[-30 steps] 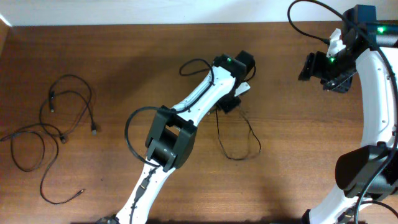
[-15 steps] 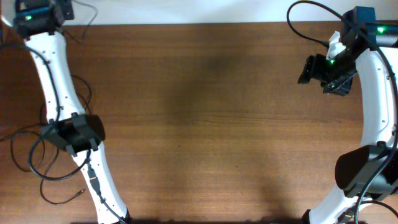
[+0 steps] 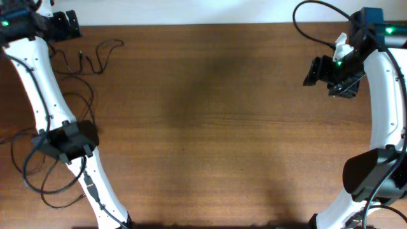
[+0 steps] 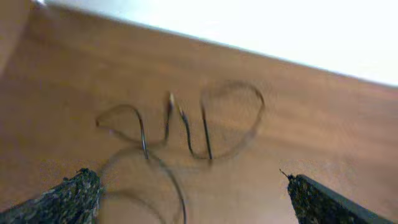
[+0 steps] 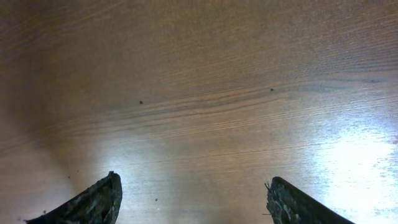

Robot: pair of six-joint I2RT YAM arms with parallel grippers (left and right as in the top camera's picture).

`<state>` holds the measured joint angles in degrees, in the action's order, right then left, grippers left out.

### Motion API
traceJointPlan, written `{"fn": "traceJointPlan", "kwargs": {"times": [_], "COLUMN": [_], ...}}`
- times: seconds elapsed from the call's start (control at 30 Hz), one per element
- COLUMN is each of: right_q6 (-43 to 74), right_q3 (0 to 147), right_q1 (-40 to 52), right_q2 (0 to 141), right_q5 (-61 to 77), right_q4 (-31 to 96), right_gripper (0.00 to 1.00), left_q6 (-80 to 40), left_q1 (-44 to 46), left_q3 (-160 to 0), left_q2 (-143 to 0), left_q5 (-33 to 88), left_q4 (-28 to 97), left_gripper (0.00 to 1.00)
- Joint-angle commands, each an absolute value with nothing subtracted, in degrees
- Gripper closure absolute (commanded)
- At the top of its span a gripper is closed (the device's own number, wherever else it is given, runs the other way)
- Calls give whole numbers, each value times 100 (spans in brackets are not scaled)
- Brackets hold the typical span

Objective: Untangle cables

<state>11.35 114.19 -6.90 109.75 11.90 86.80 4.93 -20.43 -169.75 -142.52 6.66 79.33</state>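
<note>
Reaching into the far left corner of the desk [image 3: 210, 127], my left arm runs from its base at the near edge, bends at the elbow over the left side, and carries its end effector [image 3: 63, 24] up to the far edge. In the wrist view that end effector [image 4: 189, 177] has its fingers spread wide with nothing between them. Just beyond the fingertips lies a squiggled cable [image 3: 96, 69], blurred in the wrist view but clearly flat on the wood, with a small light tip near its middle. The other cables [image 3: 91, 102] lie in loose loops along the left side of the desk, around and beneath my left forearm and elbow. My right arm curves up the right side of the desk, its end effector [image 3: 316, 70] over the far right part, well apart from every cable. Its fingers are also wide apart and empty, with only bare wood grain below.
</note>
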Motion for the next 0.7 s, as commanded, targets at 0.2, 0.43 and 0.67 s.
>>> {"fn": "traceJointPlan", "kwargs": {"times": [0.2, 0.43, 0.67], "right_q6": [620, 637, 316], "right_q3": [12814, 12838, 12184], "right_q1": [-110, -113, -108], "right_q2": [9671, 7898, 7452], "right_q5": [1238, 1927, 1352], "right_q4": [9699, 9730, 8825], "right_gripper": [4, 1, 1], "left_q6": [585, 585, 585], "left_q1": [-2067, -2067, -2067], "left_q3": [-16999, -16997, -16997], "left_q2": [-11671, -11552, -11552], "left_q5": [2167, 2165, 2165], "left_q4": [9671, 9671, 9671], "left_gripper": [1, 1, 1]}}
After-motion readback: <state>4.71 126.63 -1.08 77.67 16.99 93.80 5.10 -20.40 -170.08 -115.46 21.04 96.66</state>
